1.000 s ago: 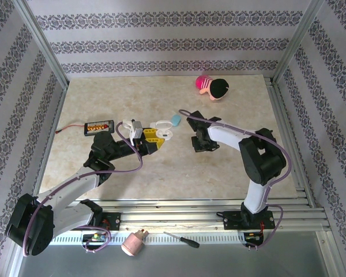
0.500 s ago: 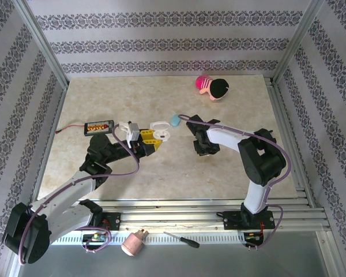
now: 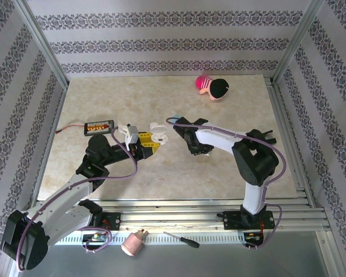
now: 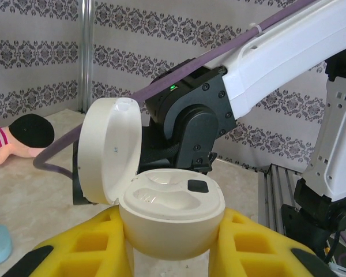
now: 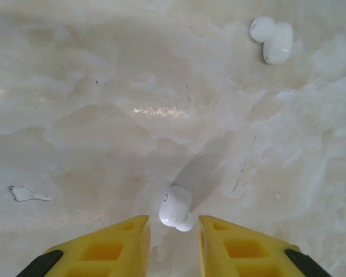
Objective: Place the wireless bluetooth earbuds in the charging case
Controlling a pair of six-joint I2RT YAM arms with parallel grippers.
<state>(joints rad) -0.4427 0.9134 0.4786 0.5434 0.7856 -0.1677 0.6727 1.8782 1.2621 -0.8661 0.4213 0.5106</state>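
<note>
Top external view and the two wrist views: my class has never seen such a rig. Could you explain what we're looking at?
Two robot arms are bolted at the near edge of a table. The top view looks down from above and behind them; each wrist view comes from a camera on one arm, looking past its yellow fingers. The left gripper holds a white charging case, lid open. The right gripper points down with a white earbud between its parted fingers, not visibly clamped. A second earbud lies farther off. A plush toy and a small black-and-orange device also lie on the table.
</note>
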